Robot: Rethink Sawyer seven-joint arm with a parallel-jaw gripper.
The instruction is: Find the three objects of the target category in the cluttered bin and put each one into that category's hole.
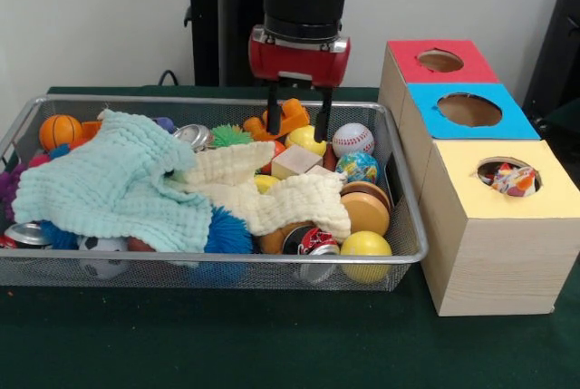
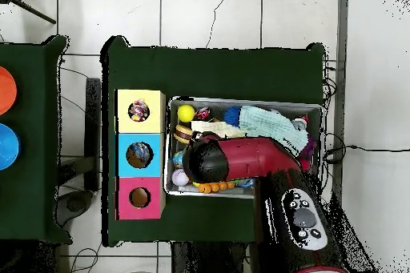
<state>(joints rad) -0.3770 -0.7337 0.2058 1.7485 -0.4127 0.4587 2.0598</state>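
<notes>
One scrunched white cloth ball with coloured patches (image 1: pixel 514 179) already sits in the yellow-topped wooden box's round hole (image 1: pixel 497 168). We hang our tool (image 1: pixel 299 113), prongs spread and empty, over the silver wire-mesh bin (image 1: pixel 410 226), ready to search under the towels.

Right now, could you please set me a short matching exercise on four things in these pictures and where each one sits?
Things:
1. mint towel
2. printed cloth ball
3. gripper
4. baseball

Places:
A. in the yellow-topped box's hole
B. draped over the basket's left half in the front view
C. open, above the basket's far side
D. among the toys near the basket's far right corner in the front view

Pairs: 1-B, 2-A, 3-C, 4-D
</notes>
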